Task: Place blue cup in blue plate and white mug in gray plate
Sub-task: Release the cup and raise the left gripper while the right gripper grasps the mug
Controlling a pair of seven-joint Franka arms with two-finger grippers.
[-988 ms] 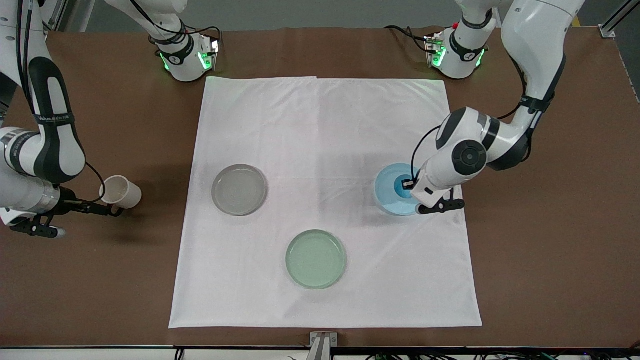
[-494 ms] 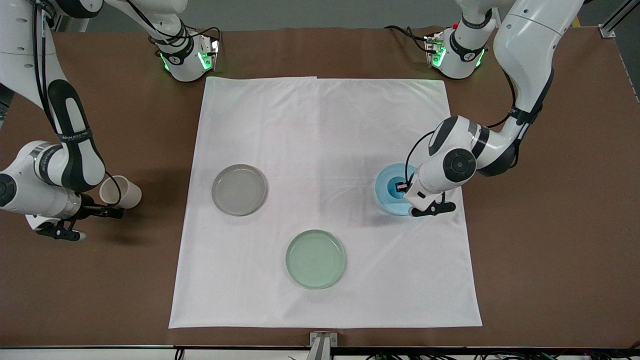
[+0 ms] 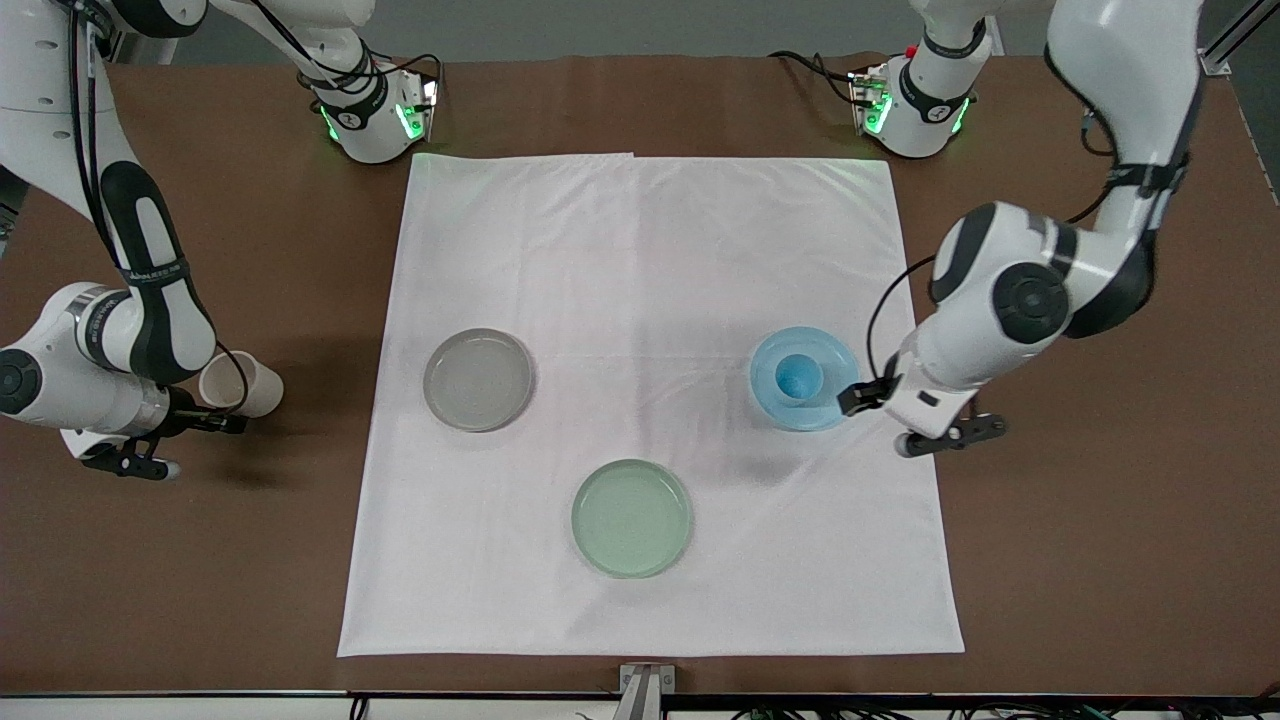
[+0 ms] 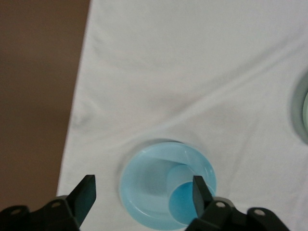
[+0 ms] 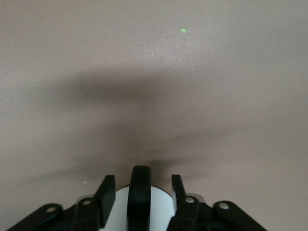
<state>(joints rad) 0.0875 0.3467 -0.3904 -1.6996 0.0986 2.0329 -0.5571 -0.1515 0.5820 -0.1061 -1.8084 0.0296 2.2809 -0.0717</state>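
Observation:
The blue cup (image 3: 799, 376) stands upright in the blue plate (image 3: 830, 352) on the white cloth; in the left wrist view both show below, the cup (image 4: 185, 204) in the plate (image 4: 144, 192). My left gripper (image 3: 940, 436) is open and empty, up over the cloth's edge beside the blue plate, and its own view (image 4: 143, 190) shows the jaws wide apart. The white mug (image 3: 245, 385) sits on the brown table off the cloth, toward the right arm's end. My right gripper (image 3: 205, 422) is open, its fingers either side of the mug's black handle (image 5: 139, 192). The gray plate (image 3: 478, 380) is empty.
A pale green plate (image 3: 631, 518) lies on the cloth, nearer to the front camera than the other two plates. The white cloth (image 3: 650, 250) covers the middle of the brown table (image 3: 1100, 500).
My left gripper has risen off the blue cup and moved toward the left arm's end, leaving the cup in the blue plate. My right gripper has come down around the mug's handle.

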